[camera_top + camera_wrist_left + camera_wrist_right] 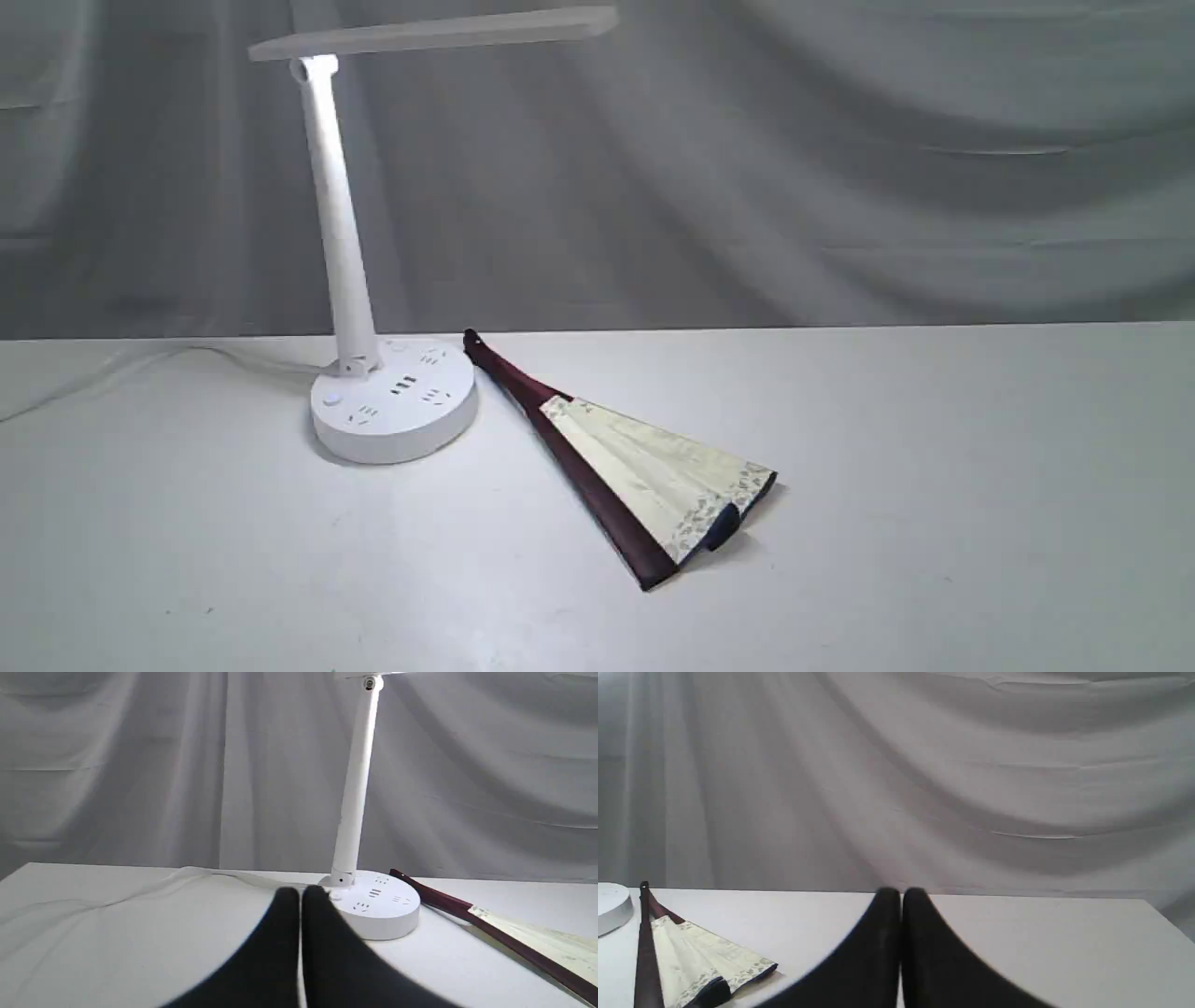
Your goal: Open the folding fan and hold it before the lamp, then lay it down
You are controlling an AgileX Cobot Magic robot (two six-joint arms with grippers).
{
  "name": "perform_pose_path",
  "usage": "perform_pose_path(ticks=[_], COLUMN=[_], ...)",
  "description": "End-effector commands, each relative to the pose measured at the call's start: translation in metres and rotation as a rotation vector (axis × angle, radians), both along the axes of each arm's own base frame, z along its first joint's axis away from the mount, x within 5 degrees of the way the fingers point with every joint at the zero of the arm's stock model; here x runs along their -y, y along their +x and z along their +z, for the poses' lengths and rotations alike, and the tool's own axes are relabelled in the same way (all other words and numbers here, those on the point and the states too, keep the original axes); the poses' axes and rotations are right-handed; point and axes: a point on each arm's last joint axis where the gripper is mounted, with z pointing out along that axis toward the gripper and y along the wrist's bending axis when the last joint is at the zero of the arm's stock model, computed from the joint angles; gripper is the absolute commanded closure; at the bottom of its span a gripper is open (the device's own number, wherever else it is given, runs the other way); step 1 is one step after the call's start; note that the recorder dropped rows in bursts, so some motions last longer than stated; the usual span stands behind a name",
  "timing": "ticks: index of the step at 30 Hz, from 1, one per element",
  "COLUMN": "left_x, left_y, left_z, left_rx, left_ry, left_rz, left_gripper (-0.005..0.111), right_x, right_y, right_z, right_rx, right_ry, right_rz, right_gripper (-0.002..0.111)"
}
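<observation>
Exterior view first: your folding fan (644,471) lies flat on the white table (934,485), only partly spread into a narrow wedge. Its pivot end sits just beside the round base of the lamp (392,406); I can't tell whether they actually touch. The wide end of the cream leaf angles out toward the front right, with one dark maroon guard running along the near side. The lamp stands upright on the left, its light bar stretching out horizontally over the base and the pivot end of the fan. A thin cable (140,366) trails off from the base to the left. Neither of your arms shows up here.

Left wrist view: your left gripper (300,895) has its two black fingers pressed together, pinching nothing. It hangs well back from the lamp base (378,907), and the fan (523,940) is off to one side, well apart from the fingers.

Right wrist view: same deal, your right gripper (901,895) is squeezed tight with nothing in it, over bare table. The fan (691,956) lies well apart from it, with a sliver of the lamp base (612,905) just past its pivot end.
</observation>
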Motion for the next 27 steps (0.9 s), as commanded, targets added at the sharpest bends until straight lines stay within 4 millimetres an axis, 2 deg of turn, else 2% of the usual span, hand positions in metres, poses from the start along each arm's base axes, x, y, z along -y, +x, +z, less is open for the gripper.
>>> perform_pose_path(ticks=[1, 6, 12, 18, 24, 27], left_x=[0.000, 0.001, 0.002, 0.002, 0.003, 0.003], left_y=[-0.001, -0.008, -0.021, -0.036, -0.044, -0.044], left_z=[0.005, 0.037, 0.069, 0.093, 0.103, 0.103], left_rx=[0.006, 0.069, 0.056, 0.031, -0.003, -0.003], left_ry=[-0.020, -0.045, -0.040, -0.034, -0.029, -0.029], left_rz=[-0.008, -0.016, -0.030, -0.043, -0.051, -0.051], left_gripper=[0.107, 0.107, 0.107, 0.107, 0.107, 0.107], right_x=[0.000, -0.001, -0.004, -0.007, -0.010, -0.010], right_y=[-0.003, -0.007, -0.018, -0.029, -0.032, -0.032], right_z=[0.013, 0.032, 0.061, 0.081, 0.077, 0.074], right_rx=[0.044, 0.087, 0.060, 0.023, -0.083, -0.116], right_ry=[0.011, 0.005, 0.004, 0.007, 0.121, 0.120], right_rz=[-0.001, 0.002, 0.021, 0.038, 0.063, 0.060], right_gripper=[0.108, 0.108, 0.108, 0.108, 0.108, 0.108])
